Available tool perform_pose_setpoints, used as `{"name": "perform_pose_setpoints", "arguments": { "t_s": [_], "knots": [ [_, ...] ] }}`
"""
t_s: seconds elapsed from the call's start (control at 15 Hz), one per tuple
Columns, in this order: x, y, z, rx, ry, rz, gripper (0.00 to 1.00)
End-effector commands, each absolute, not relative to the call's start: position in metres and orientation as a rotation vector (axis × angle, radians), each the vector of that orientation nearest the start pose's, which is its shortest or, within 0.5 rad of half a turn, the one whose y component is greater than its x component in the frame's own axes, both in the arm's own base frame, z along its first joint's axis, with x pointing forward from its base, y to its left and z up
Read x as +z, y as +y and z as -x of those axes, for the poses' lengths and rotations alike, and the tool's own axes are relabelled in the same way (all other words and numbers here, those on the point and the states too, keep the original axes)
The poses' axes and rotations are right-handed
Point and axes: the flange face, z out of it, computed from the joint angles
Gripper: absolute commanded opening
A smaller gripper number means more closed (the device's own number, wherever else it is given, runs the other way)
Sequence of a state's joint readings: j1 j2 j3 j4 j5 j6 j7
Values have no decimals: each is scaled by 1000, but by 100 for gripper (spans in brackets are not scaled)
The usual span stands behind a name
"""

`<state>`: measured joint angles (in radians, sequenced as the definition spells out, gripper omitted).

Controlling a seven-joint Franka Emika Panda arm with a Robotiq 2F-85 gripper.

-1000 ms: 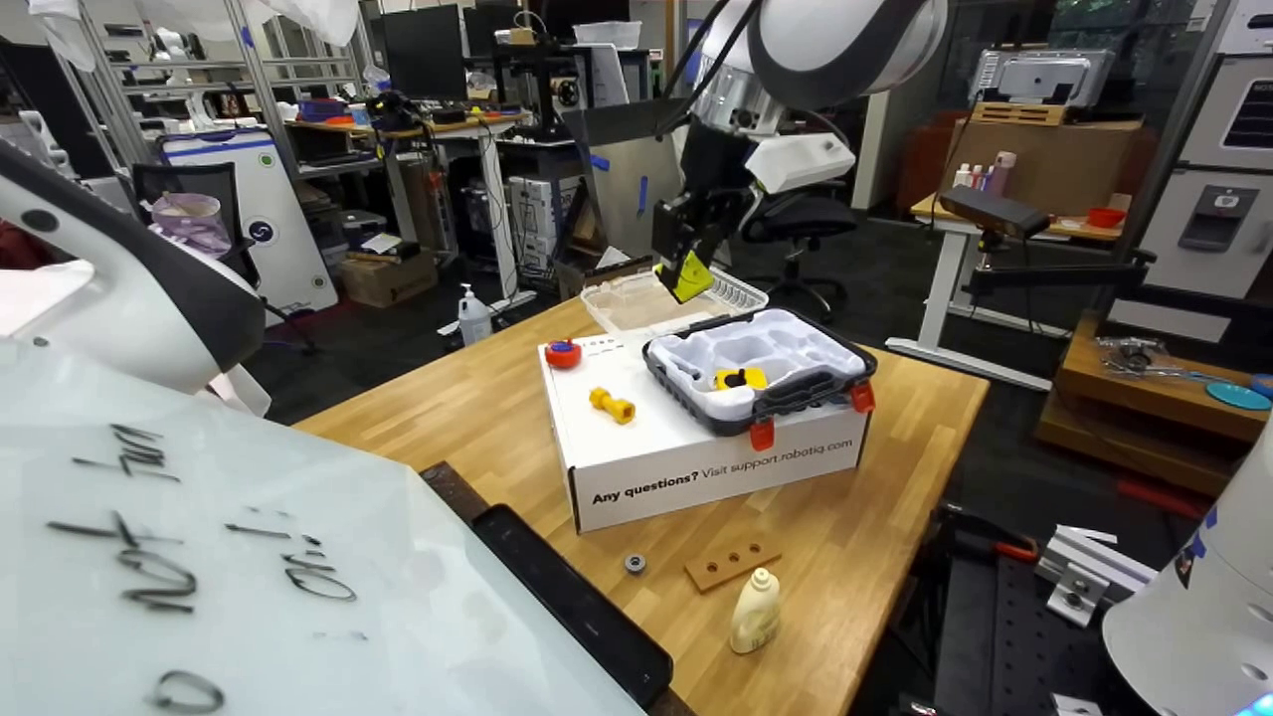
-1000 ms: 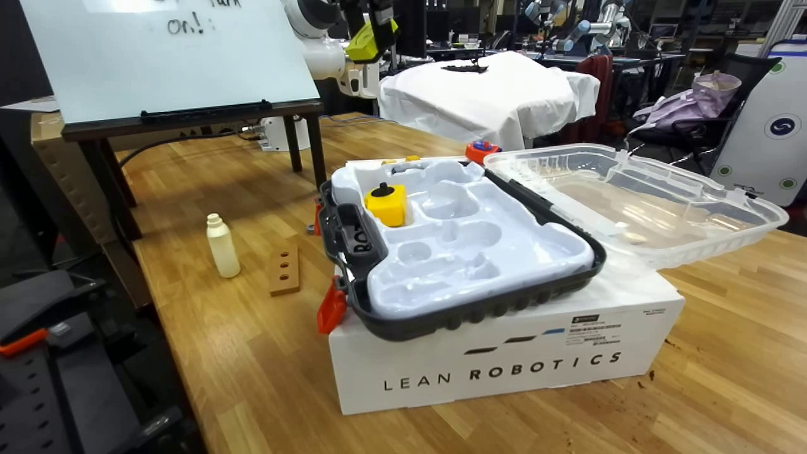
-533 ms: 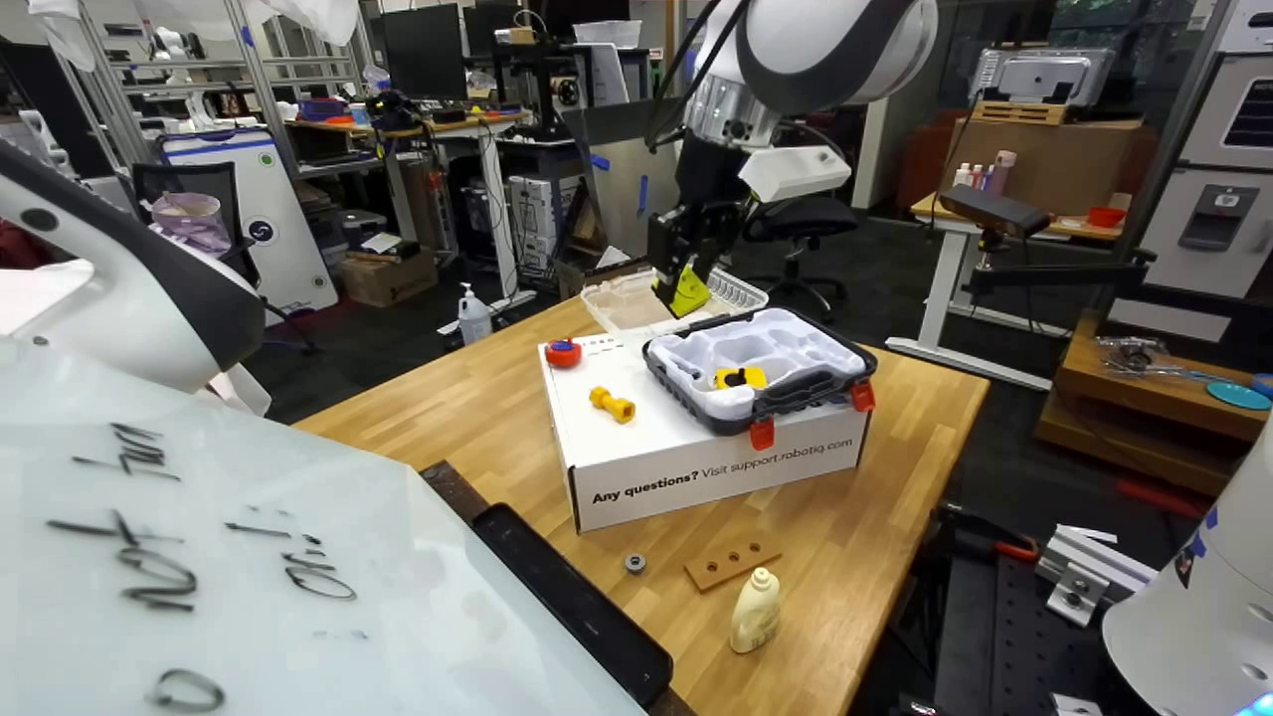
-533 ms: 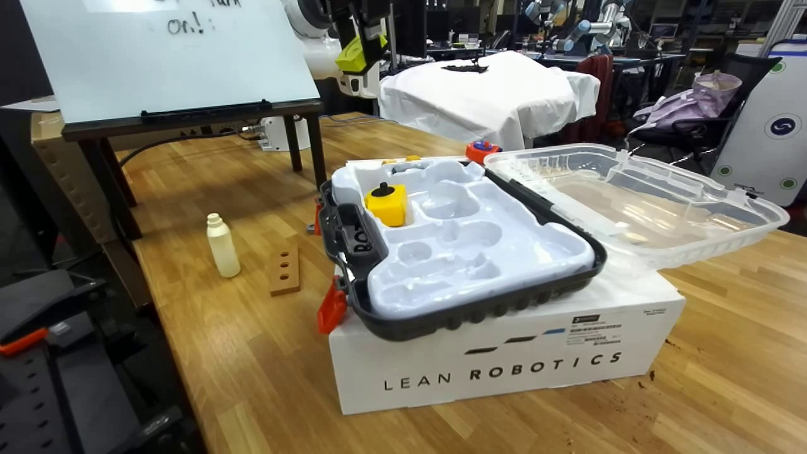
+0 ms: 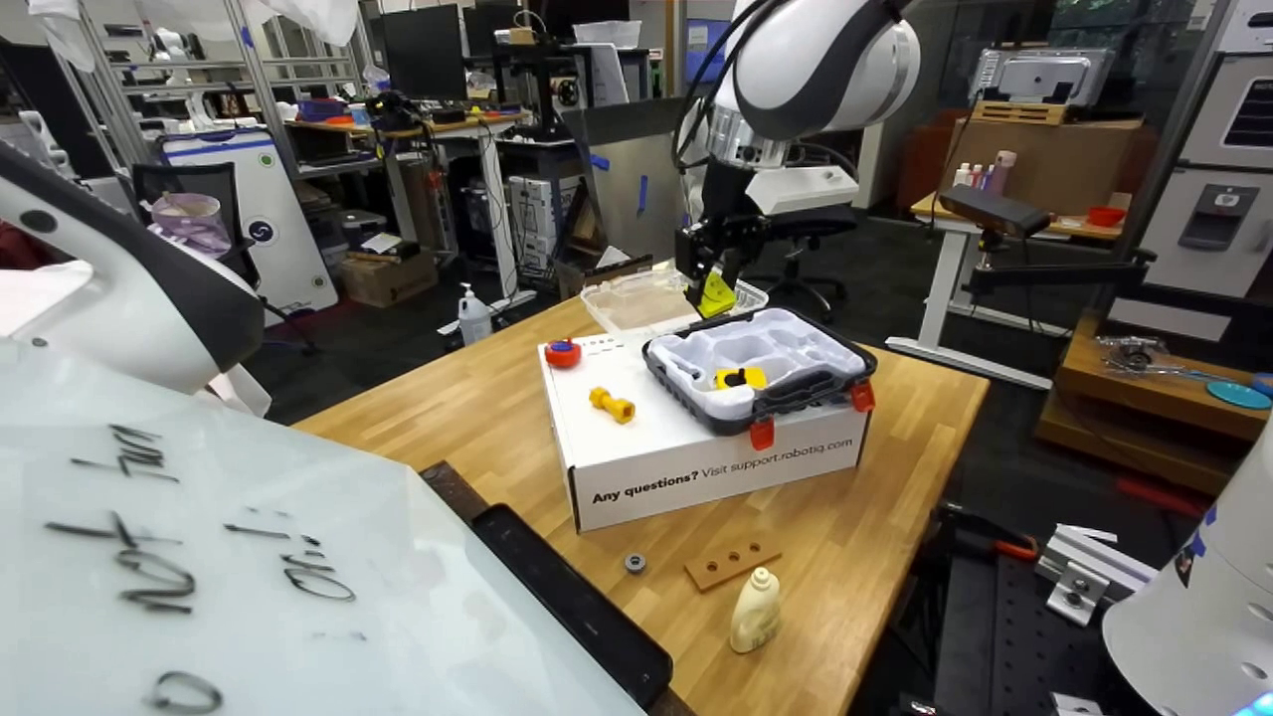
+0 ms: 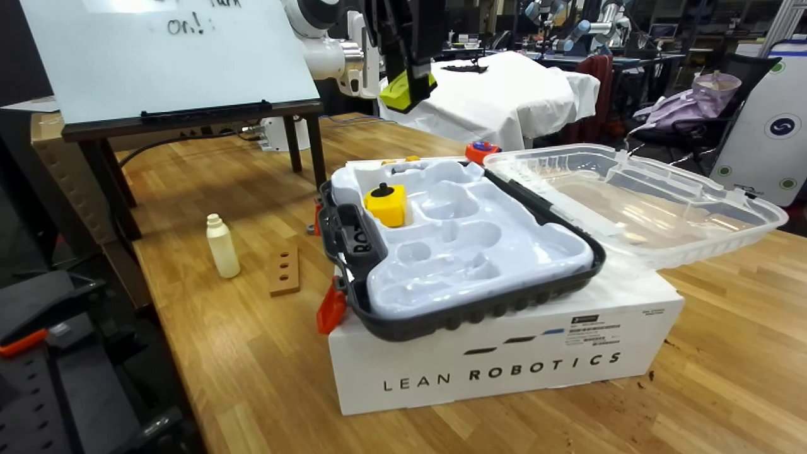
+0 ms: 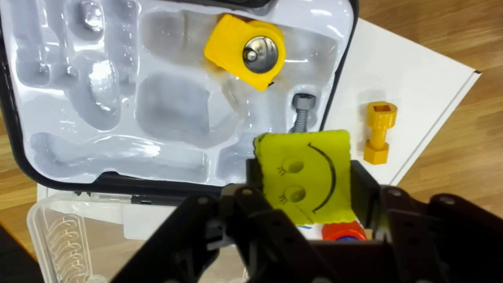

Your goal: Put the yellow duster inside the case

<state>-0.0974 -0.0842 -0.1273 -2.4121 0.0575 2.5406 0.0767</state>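
The yellow duster [image 7: 304, 165] is a greenish-yellow, roughly square pad with finely scalloped edges, thick enough in both exterior views to show as a small block. Its broad side seen in the wrist view carries a dark line drawing of a face: two round eyes with lashes and one long curved smile, turned sideways so that the eyes sit one above the other and the mouth curves to their right.

The hand [image 7: 308, 179] is clamped on it, its black fingers [image 7: 363, 188] pressing two opposite edges. In both exterior views the duster hangs tilted in the air, near the hinge side of the case [image 6: 410, 328]; from these angles it is hard to judge whether it is directly over it.

The case lies open, a black shell with a glossy pale moulded liner [image 6: 536, 258], on a white box [image 6: 504, 372] that stands on the wooden counter [image 6: 265, 353]. Its clear lid [image 6: 656, 208] is folded back. In the liner sit a grey bolt [image 7: 302, 104] and a yellow block [image 7: 232, 47] with a shiny round disc. Beside the case, on the box, lie an orange-yellow bolt-shaped piece [image 7: 378, 133] and a red round piece [image 5: 563, 355].
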Motion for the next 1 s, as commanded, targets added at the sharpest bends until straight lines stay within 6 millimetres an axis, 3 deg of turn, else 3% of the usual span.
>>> {"name": "perform_pose_setpoints", "arguments": {
  "t_s": [0.0, 0.6, 0.93],
  "knots": [
    [357, -125, -495, -294, 616, 3037, 30],
    [336, -177, -500, -259, 799, 3019, 30],
    [328, -182, -501, -245, 846, 3007, 30]
  ]
}}
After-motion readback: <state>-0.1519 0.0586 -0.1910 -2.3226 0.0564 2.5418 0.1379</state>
